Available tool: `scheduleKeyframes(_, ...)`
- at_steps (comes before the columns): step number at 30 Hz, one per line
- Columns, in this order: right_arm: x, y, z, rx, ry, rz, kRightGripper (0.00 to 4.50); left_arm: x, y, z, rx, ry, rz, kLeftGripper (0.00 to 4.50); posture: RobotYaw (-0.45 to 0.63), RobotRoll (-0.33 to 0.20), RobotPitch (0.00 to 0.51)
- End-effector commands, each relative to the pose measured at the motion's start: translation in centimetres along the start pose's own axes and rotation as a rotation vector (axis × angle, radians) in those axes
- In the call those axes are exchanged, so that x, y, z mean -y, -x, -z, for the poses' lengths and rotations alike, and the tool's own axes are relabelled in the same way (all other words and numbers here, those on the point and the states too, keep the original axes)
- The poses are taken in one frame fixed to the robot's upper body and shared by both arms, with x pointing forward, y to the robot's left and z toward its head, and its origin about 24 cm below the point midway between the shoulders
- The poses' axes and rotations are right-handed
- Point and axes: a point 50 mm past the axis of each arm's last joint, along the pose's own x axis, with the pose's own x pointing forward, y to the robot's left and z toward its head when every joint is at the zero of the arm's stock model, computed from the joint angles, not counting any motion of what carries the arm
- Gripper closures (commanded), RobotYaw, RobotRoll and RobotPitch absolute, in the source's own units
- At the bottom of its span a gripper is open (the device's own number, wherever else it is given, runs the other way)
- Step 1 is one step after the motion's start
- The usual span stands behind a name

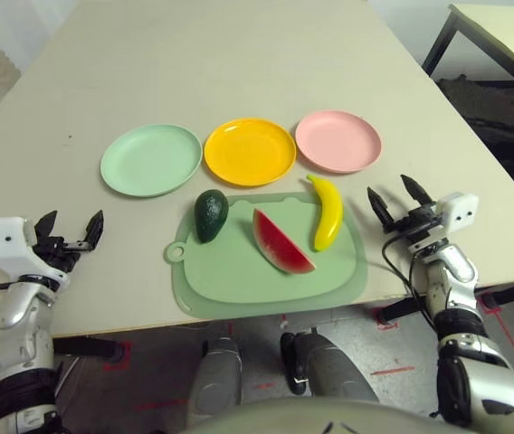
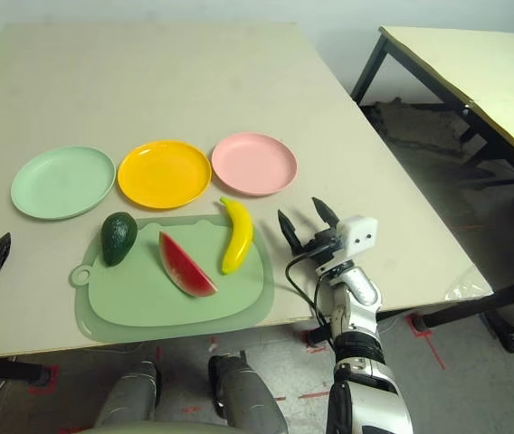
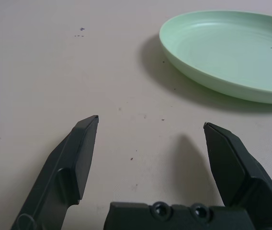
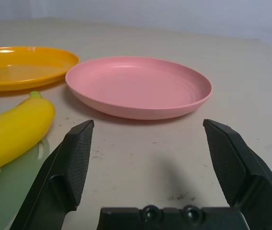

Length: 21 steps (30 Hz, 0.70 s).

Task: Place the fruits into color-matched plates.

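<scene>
The banana [image 1: 328, 213], watermelon wedge [image 1: 281, 242] and avocado [image 1: 210, 215] all lie on the cutting mat [image 1: 239, 287], with the green plate [image 1: 151, 159], yellow plate [image 1: 250, 151] and pink plate [image 1: 337, 141] empty in a row just behind it. My left gripper [image 1: 70, 233] and right gripper [image 1: 400, 201] both stand spread wide, holding nothing. I judge the smooth, curved banana could roll out of my pinch, and its tip nearly touches the yellow plate, so a careless reach could nudge that plate. The mat's front overhangs the table [image 1: 76, 81] edge; bare room lies beyond the plates.
</scene>
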Motion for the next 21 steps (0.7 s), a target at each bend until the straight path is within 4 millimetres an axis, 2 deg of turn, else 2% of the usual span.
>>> scheduleKeyframes(1, -2.2, 1.0, 2.7, -0.097, -0.106, -0.010, 0.02, 0.7, -0.4, 0.9, -0.046, 0.021, 0.027, 0.00, 0.06, 0.000, 0.189)
scheduleKeyframes(9, 0.0, 1.1, 1.9, -0.096, -0.080, 0.018, 0.02, 1.5, -0.4, 1.1, -0.032, 0.035, 0.026, 0.00, 0.07, 0.000, 0.193)
scheduleKeyframes(15, 2.1, 1.9, 1.3, -0.120, -0.041, 0.043, 0.02, 2.3, -1.1, 1.2, -0.018, 0.059, 0.039, 0.00, 0.05, 0.000, 0.178)
scheduleKeyframes(17, 3.1, 2.4, 1.0, -0.144, -0.009, 0.044, 0.02, 2.7, -1.3, 1.2, -0.018, 0.061, 0.082, 0.00, 0.08, 0.000, 0.173)
scheduleKeyframes(19, 3.9, 2.5, 0.6, -0.135, -0.016, 0.065, 0.02, 2.3, -1.4, 0.1, 0.024, 0.078, 0.156, 0.00, 0.09, 0.000, 0.188)
scheduleKeyframes(21, 4.6, 2.6, 0.4, -0.156, -0.030, 0.066, 0.02, 2.4, -1.3, -0.7, 0.055, 0.058, 0.253, 0.00, 0.08, 0.000, 0.174)
